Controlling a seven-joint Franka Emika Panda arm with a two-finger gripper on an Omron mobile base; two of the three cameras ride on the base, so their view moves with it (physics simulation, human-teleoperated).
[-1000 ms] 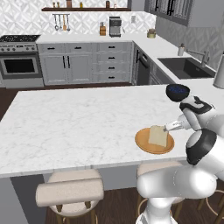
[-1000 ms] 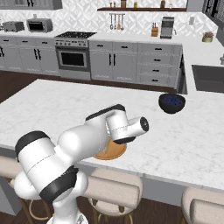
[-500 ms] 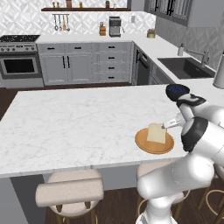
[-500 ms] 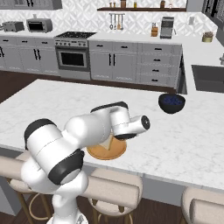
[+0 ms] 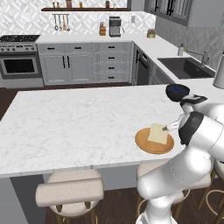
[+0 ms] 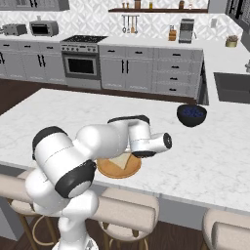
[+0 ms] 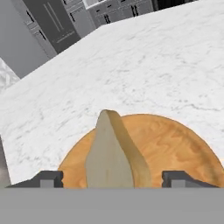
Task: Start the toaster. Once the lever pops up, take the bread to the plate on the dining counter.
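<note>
On round wooden plate [image 5: 153, 142]: squarish cream bread [image 5: 158, 133]; gripper [image 7: 112, 179] fingers spread apart.

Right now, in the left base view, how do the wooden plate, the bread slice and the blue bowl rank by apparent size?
1. Plate, clearly widest.
2. and 3. Bread and dark blue bowl look alike; the bowl sits farther from the camera and the arm partly hides it, so I won't rank them.

Even, bright rendered light falls without glare; shadows stay faint and soft, and edges look slightly pixelated throughout.
</note>
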